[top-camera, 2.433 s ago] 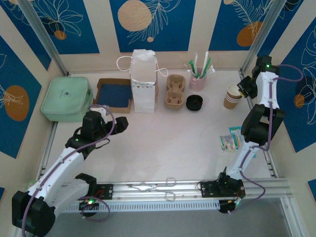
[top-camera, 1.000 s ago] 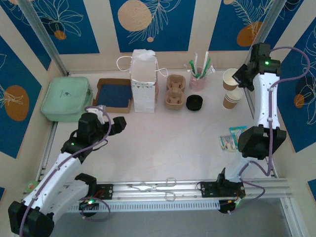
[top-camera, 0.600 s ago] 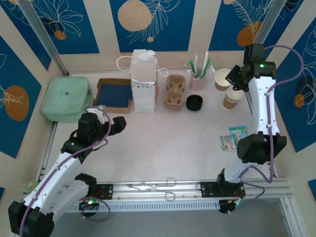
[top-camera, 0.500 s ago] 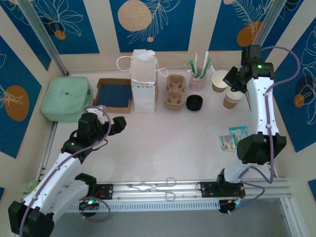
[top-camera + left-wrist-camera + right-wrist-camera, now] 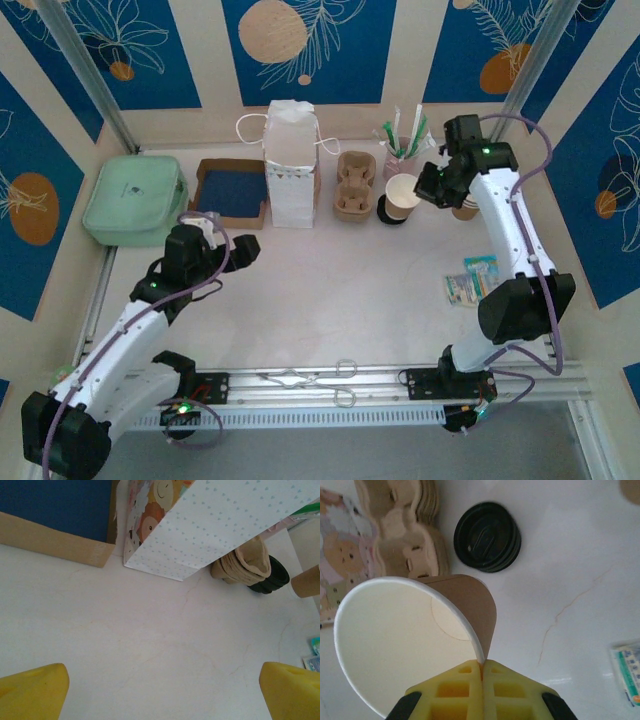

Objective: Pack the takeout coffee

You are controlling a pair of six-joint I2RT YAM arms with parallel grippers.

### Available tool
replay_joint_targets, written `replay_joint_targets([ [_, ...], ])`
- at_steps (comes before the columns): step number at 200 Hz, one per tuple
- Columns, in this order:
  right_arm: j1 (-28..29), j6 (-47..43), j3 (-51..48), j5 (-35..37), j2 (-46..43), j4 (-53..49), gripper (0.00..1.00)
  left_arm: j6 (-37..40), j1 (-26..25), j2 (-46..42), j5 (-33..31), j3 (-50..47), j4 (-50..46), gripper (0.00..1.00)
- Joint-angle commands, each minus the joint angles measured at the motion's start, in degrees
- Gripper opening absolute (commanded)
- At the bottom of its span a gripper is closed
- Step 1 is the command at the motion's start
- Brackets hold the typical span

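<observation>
Left of the cup (image 5: 402, 193), cartoon-printed bag (image 5: 290, 170)

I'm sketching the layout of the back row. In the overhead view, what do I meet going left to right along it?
Green case → cardboard tray → white paper bag → cup carrier → paper cup, pinched at its rim by the right gripper.

1. Cup (image 5: 403, 192): kraft-brown paper wall, white rim and white inside; open-topped, empty, no lid fitted.
2. Pose: held tilted, the rim wall pinched between the closed fingers of the right pincer (image 5: 481, 666).
3. Black lids (image 5: 487, 536): round, stacked flat on the desk (image 5: 560, 580), just beside the cup.
</observation>
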Motion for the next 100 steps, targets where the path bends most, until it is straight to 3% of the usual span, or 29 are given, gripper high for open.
replay_joint_targets([
  [1, 3.38, -1.15, -1.49, -1.76, -0.53, 0.63, 0.02, -1.01, -0.89, 0.17, 1.17, 0.05, 2.08, 0.97],
  [100, 16.94, 2.29, -9.52, -1.35, 3.05, 3.98, 0.02, -1.8, -1.9, 1.74, 1.21, -0.88, 3.45, 0.97],
])
